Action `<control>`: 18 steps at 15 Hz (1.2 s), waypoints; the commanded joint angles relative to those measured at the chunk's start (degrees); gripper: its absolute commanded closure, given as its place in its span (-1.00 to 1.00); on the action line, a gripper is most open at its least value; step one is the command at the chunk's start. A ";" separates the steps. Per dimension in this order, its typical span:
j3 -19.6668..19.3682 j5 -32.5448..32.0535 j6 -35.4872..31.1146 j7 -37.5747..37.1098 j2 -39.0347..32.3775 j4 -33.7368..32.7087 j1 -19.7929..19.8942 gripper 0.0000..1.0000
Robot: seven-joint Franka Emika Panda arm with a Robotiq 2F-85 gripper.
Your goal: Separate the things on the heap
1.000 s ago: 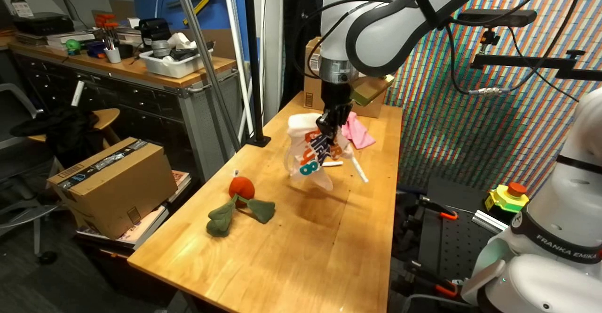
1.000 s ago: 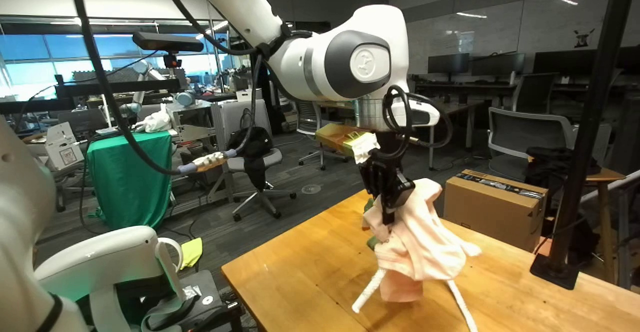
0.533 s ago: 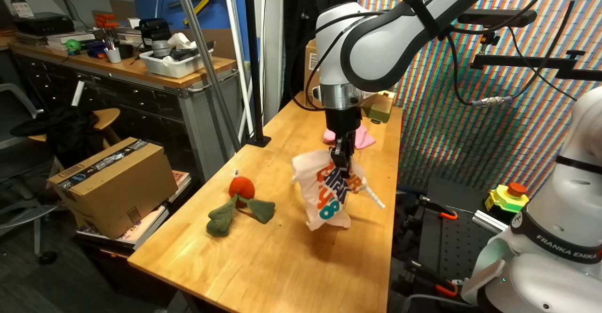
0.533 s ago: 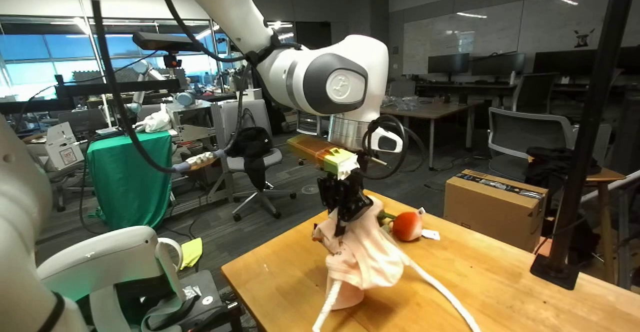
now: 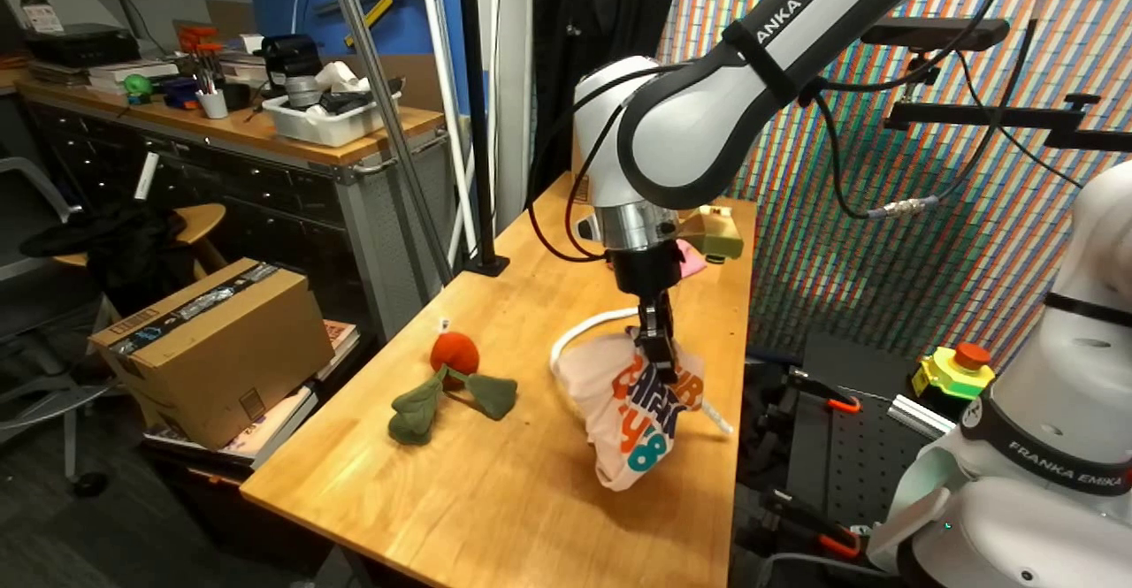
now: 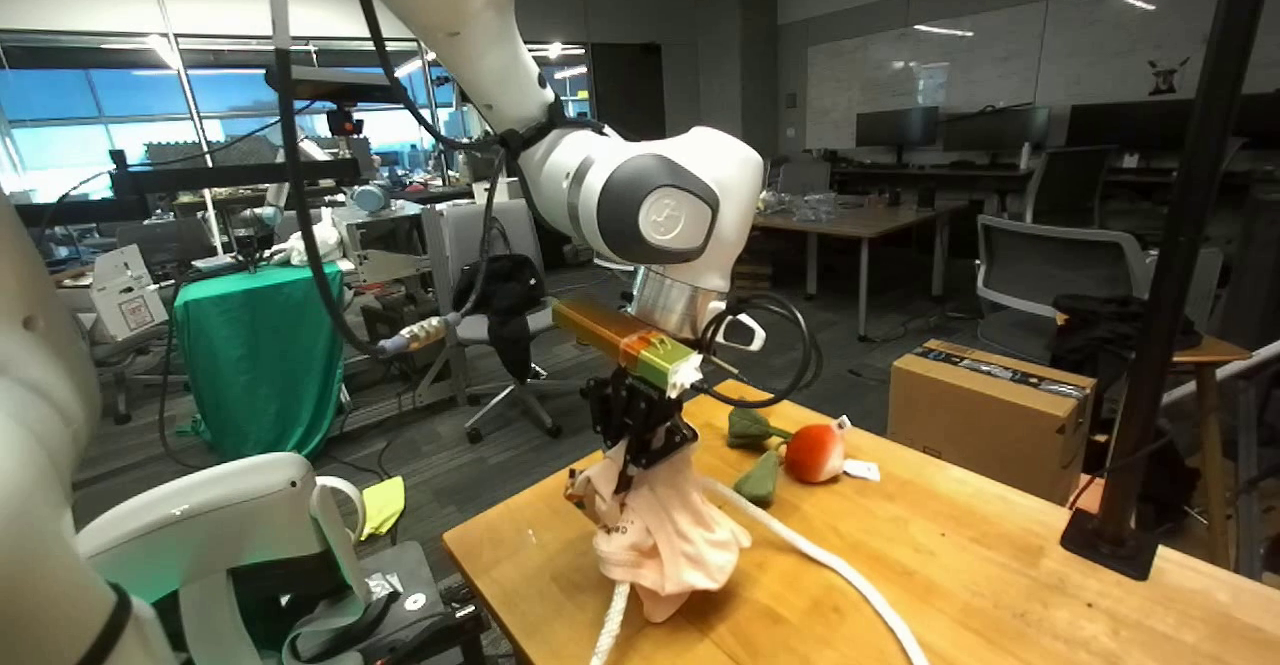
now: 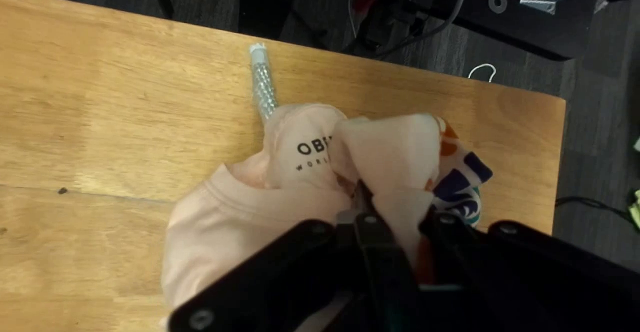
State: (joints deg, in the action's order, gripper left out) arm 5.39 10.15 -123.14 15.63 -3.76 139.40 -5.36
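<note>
End effector (image 7: 395, 204) is nearly closed, pinching a fold of the printed pale-pink garment (image 5: 619, 409), right of centre in an exterior view; white cord (image 7: 263, 85) shows from under its edge, top centre of the wrist view, possibly snagged. Task judged well along: red ball (image 5: 455, 354) with green soft pieces (image 5: 491, 395) lies apart from the garment, left of centre on the table (image 5: 495, 500), and pink cloth (image 5: 692, 261), partly hidden, lies apart, upper centre. Remaining, I judge: parting garment from cord, then release.
</note>
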 commanded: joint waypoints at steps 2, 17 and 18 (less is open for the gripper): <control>0.93 1.38 0.74 2.63 -2.93 -2.76 0.16 0.85; 1.15 -0.41 1.29 2.88 -6.01 -6.47 1.03 -1.00; 0.86 -1.25 0.46 1.95 -6.02 -6.49 1.03 -1.00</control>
State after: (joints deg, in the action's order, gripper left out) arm 6.56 10.31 -122.82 18.91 -9.39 134.30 -4.84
